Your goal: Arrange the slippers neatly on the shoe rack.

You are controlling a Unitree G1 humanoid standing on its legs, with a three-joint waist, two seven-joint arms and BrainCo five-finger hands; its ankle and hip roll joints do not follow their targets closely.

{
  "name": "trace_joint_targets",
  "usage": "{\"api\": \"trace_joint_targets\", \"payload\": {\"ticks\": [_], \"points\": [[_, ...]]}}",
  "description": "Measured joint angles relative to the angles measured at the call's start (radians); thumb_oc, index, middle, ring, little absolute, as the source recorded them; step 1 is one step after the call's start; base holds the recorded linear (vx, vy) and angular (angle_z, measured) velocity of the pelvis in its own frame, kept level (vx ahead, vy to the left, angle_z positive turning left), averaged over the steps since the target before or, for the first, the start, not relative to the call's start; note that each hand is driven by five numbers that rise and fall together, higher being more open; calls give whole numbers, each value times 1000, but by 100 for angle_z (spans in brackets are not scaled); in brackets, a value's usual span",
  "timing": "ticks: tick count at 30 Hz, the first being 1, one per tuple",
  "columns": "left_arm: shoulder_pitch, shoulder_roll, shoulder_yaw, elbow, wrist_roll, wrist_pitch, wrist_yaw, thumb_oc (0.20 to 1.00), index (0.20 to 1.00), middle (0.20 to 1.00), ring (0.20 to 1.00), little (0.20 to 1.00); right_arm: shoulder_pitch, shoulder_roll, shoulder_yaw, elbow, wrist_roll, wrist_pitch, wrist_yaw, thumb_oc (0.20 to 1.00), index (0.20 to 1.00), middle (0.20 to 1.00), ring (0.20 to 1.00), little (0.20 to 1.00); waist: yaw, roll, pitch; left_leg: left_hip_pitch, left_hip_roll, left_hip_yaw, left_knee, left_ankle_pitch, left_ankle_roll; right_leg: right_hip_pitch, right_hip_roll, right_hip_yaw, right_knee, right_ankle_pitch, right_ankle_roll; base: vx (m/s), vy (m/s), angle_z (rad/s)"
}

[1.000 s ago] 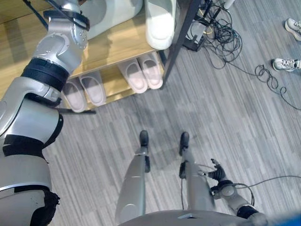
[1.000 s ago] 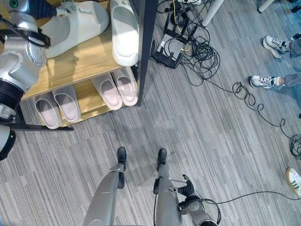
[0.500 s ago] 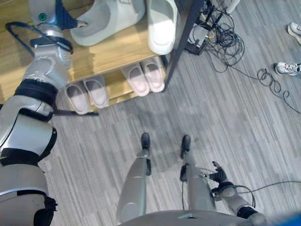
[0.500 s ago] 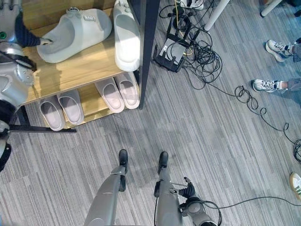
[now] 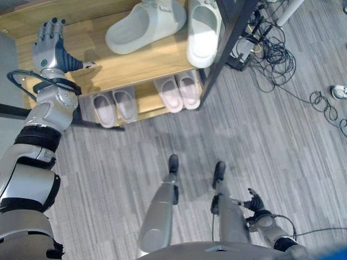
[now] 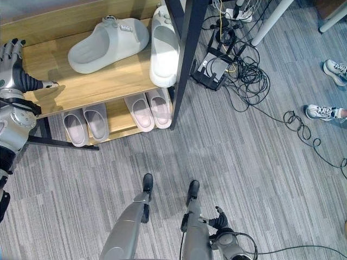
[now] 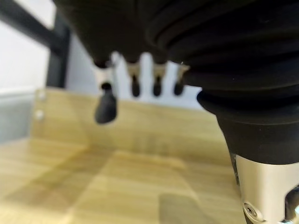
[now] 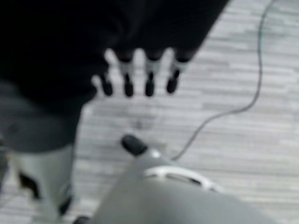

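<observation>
**Slippers on the rack, both hands empty**

At the bottom right of the frame the right hand hangs low above the grey striped plank floor, its fingers loosely extended and holding nothing.

Further up, the floor runs to the foot of the wooden shoe rack, which fills the upper left of the frame and has a black metal post at its right corner. On the lower shelf, 2 pairs of pale pink slippers lie side by side in a row, heels toward the floor. On the upper shelf a large white slipper lies at an angle, and a second white slipper lies straight beside the post, just left of it.

At the far left edge the left hand is raised over the bare left end of the upper shelf, fingers spread and straight, well apart from the white slippers.

In the upper right, a tangle of black cables lies on the floor, and a person's white sneakers show at the right edge.
</observation>
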Motion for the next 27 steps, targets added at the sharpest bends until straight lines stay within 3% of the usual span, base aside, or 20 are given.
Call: {"api": "trace_joint_targets", "payload": {"ticks": [7, 17, 27], "points": [[27, -14, -21, -57, -152, -79, -146, 1000, 1000, 1000, 1000, 1000, 0, -2, 0, 1, -10, 8, 3, 1000, 1000, 1000, 1000, 1000, -2, 6, -8, 2, -1, 1, 0, 5, 6, 0, -1, 5, 0, 2, 2, 0, 0, 0], [27, -16, -65, -90, -336, -150, -258, 1000, 1000, 1000, 1000, 1000, 0, -6, 2, 10, -45, 13, 13, 1000, 1000, 1000, 1000, 1000, -25, 19, -29, 3, -3, 1, -2, 8, 10, -1, -2, 6, 0, 2, 2, 0, 0, 0], [-15, -39, -136, -97, -480, -156, -324, 1000, 1000, 1000, 1000, 1000, 0, -7, 3, 34, -57, 18, 32, 1000, 1000, 1000, 1000, 1000, -30, 23, -47, 10, -6, 3, -17, 12, 5, -2, -5, 7, 0, 3, 3, 0, 0, 0]]}}
